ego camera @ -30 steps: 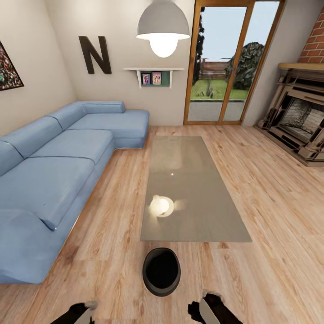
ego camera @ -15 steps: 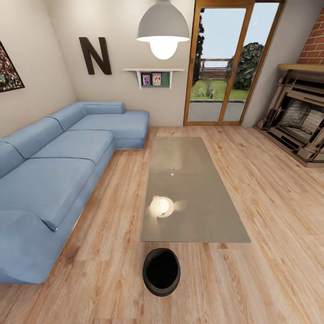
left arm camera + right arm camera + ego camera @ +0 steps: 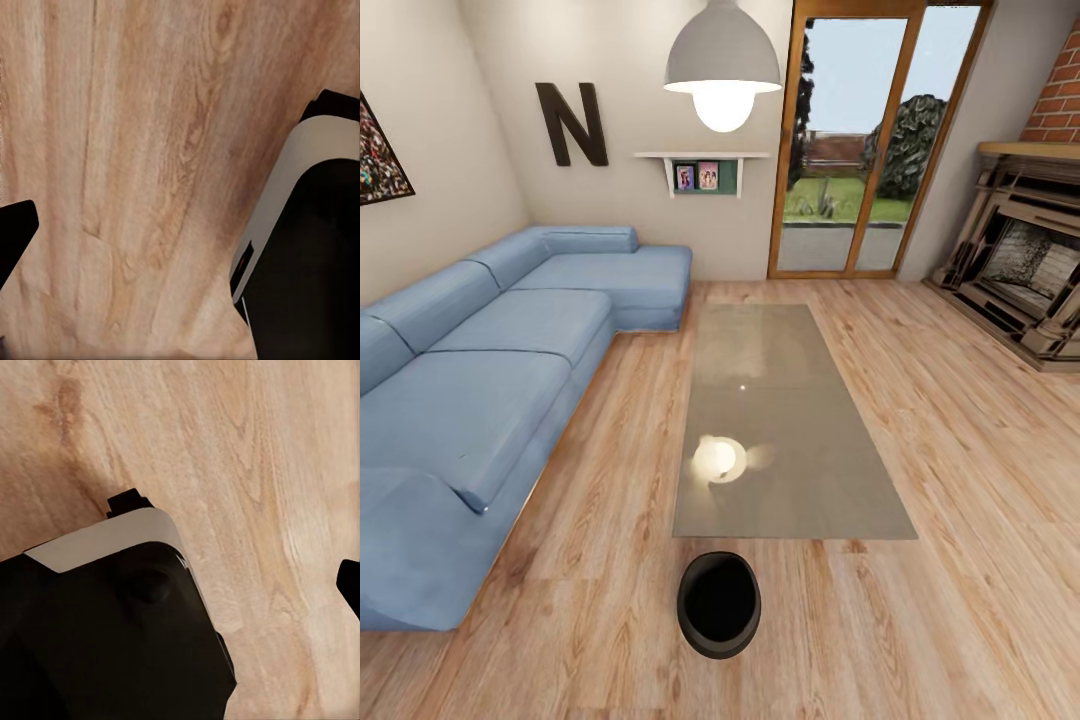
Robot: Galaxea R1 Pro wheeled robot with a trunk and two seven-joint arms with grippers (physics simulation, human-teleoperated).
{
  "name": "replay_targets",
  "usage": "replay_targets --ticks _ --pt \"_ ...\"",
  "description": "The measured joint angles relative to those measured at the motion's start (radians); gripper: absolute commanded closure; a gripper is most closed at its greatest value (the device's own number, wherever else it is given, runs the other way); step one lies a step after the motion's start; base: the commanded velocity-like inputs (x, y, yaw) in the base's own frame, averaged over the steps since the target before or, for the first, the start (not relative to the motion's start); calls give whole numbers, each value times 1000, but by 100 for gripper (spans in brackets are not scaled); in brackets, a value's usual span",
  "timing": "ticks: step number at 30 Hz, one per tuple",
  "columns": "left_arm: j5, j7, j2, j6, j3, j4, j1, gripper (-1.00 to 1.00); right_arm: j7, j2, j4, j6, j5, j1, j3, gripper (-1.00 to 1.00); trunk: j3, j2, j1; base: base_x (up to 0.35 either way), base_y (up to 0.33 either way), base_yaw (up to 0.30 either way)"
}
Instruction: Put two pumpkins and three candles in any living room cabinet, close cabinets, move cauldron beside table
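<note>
Cauldron (image 3: pixel 719 604) sits upright on the wooden floor (image 3: pixel 920 620), mouth up, just off the near short edge of the table (image 3: pixel 785 420); a narrow strip of floor shows between them, so near but not touching. The table's grey top is bare apart from the reflection of the hanging lamp (image 3: pixel 722 62). Blue sofa (image 3: pixel 480 380) runs along the left side, fireplace (image 3: pixel 1025 270) to the right, glass door (image 3: pixel 860 140) at the far wall. No pumpkins, candles or cabinet are in sight from here. The left wrist view looks down on floor planks, with a dark fingertip at one edge and a white-and-black body of the robot at the other; the right wrist view shows much the same, planks and a large black-and-white housing. Whether either pair of jaws is spread or pressed together cannot be told from these partial glimpses. Judgement: the cauldron part of the task looks satisfied as it lies, set beside the table. To do this step well, leave the pot alone, keep the arms and base clear of it when turning away, and avoid nudging it further from the table edge. The remaining work would be confirming the cabinets, which calls for turning the view elsewhere.
</note>
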Motion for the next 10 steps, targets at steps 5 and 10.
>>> replay_targets --ticks 5,10 --pt "0 0 -1 0 0 0 1 -100 0 -1 0 0 -1 0 -2 -100 0 0 0 0 0 0" --pt "0 0 -1 0 0 0 2 -100 0 -1 0 0 -2 0 -3 -100 0 0 0 0 0 0"
